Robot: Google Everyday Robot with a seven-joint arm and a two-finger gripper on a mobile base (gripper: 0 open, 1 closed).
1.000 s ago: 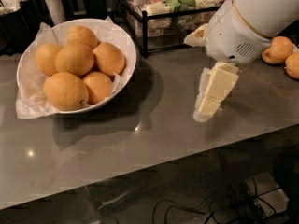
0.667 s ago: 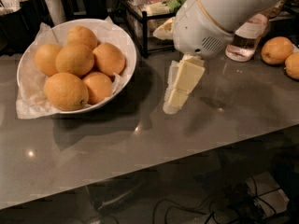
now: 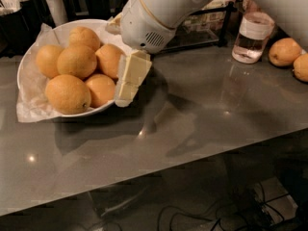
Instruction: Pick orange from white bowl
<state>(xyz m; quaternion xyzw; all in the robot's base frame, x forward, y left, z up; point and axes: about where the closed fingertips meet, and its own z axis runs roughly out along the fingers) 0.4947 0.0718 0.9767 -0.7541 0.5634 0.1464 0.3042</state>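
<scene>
The white bowl point(image 3: 29, 61), lined with crumpled white paper, stands at the left of the grey table and holds several orange-yellow fruits. The biggest orange point(image 3: 68, 94) lies at the bowl's front, with others behind it point(image 3: 76, 60). My gripper point(image 3: 126, 98) hangs from the white arm at the bowl's right rim, its pale fingers point(image 3: 134, 70) pointing down in front of the right-hand oranges. It holds nothing that I can see.
A clear glass jar point(image 3: 251, 37) stands at the back right. Two more oranges point(image 3: 285, 51) lie at the right edge. A black wire rack point(image 3: 211, 28) and dark containers stand behind the bowl. The table's front edge runs below.
The arm has swung left across the table, from the right side to the bowl's right rim. The oranges and bowl have not moved.
</scene>
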